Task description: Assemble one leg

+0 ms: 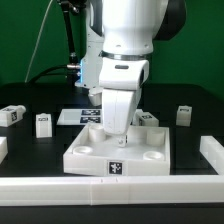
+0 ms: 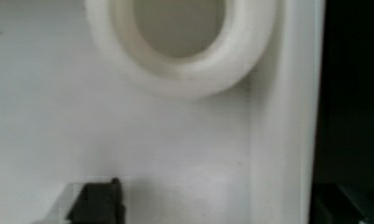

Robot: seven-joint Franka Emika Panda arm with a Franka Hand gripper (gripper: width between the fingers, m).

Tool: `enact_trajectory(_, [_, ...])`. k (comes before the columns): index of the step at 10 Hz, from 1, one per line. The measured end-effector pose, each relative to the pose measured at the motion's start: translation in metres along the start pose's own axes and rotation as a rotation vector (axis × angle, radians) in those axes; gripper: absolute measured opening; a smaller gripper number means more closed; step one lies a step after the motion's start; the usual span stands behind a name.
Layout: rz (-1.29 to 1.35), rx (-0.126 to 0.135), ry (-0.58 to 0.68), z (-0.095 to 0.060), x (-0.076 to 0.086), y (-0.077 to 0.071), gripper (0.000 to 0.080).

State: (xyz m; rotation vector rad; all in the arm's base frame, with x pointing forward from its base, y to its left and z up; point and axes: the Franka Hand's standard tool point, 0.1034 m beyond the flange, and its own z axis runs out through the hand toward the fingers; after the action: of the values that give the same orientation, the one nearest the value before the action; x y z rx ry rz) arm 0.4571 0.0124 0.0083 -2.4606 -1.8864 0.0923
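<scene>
Though legs (image 1: 43, 123) exterior-only, wrist's socket (image 2: 175, 45) close-up.

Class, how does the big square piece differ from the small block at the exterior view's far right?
The square piece is large, flat, with round sockets; the block is small, with none. The square piece lies under the arm; the block stands apart. Both are white with marker tags.

Bright, even light falls from above in the exterior view, so the white arm (image 1: 125, 40) and the tray-like piece (image 1: 85, 165) nearly wash out against the black bench (image 1: 30, 145), with only soft grey shadows. The picture is coarse: the tag on a leg (image 1: 184, 114) reads as a dark blotch. The wrist view is dimmer and blurred throughout, its socket ring (image 2: 175, 45) faintly pinkish.
</scene>
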Motion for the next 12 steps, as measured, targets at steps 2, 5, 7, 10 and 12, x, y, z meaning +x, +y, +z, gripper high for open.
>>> enact_trajectory(2, [0.001, 0.001, 0.0, 0.0002, 0.0, -0.0002, 0.0196])
enact_trajectory(5, [0.001, -0.014, 0.005, -0.0016, 0.0011, 0.0029, 0.0058])
enact_trajectory(7, [0.001, -0.015, 0.006, -0.0018, 0.0012, 0.0033, 0.0058])
enact_trajectory(10, [0.001, -0.016, 0.006, -0.0019, 0.0012, 0.0034, 0.0058])
enact_trajectory(12, [-0.077, -0.024, 0.008, -0.0019, -0.0036, 0.0078, 0.0058])
